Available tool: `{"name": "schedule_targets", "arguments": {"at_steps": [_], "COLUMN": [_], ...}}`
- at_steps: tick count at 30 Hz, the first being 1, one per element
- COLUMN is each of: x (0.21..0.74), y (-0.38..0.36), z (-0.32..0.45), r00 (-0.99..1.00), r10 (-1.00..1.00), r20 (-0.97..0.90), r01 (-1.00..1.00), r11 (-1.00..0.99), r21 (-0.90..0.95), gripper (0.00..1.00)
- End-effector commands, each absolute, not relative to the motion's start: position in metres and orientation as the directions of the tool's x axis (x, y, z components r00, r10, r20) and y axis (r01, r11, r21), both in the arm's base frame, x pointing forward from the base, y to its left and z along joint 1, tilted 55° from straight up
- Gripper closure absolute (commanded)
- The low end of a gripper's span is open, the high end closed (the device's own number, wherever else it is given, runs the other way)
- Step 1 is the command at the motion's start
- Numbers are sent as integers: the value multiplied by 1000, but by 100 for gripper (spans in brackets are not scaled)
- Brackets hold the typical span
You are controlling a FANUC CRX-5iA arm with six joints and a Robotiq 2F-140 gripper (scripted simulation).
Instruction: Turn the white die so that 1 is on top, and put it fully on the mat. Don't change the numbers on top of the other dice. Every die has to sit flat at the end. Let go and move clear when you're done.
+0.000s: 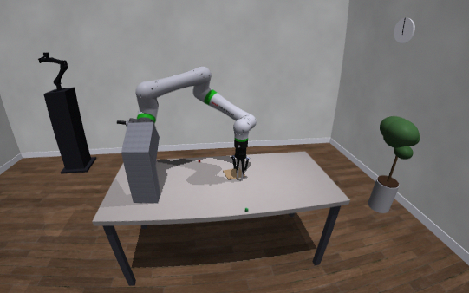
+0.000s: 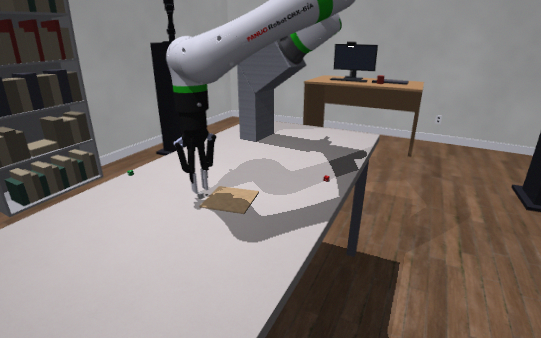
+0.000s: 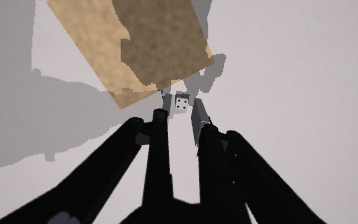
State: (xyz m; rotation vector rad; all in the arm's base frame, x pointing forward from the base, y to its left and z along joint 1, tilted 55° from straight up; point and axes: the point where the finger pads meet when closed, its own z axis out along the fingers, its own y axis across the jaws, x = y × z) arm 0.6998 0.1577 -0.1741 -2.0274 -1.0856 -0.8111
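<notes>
The white die (image 3: 181, 103) lies just off the middle of the near edge of the tan mat (image 3: 92, 47) (image 2: 242, 204) (image 1: 228, 173) in the wrist view. Its upper face seems to show four pips; a shaded side face points toward the mat. My gripper (image 3: 181, 106) (image 2: 200, 191) (image 1: 239, 179) points down with its fingers partly open, one on each side of the die. A narrow gap shows beside the die on both sides. In the top and exterior views the die is too small to read. Whether it touches the table is hard to tell.
A red die (image 1: 199, 160) (image 2: 326, 178) lies on the table toward its back edge in the top view. A green die (image 1: 246, 210) (image 2: 130, 173) lies near the table's front edge there. The arm's grey pedestal (image 1: 142, 169) (image 2: 256, 105) stands at the table's left end.
</notes>
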Motion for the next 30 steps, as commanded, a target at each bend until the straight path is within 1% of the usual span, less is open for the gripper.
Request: {"name": "schedule_targets", "arguments": {"at_steps": [1,30], "x": [700,704], "y": [157,174], "z": [-174,-186], "r00": [456,456], "r10": [437,437], "r20": [775,775], "r01": [867,867], "r11": [-414,-414], "r21": [-276,-276], "gripper": [73,73]}}
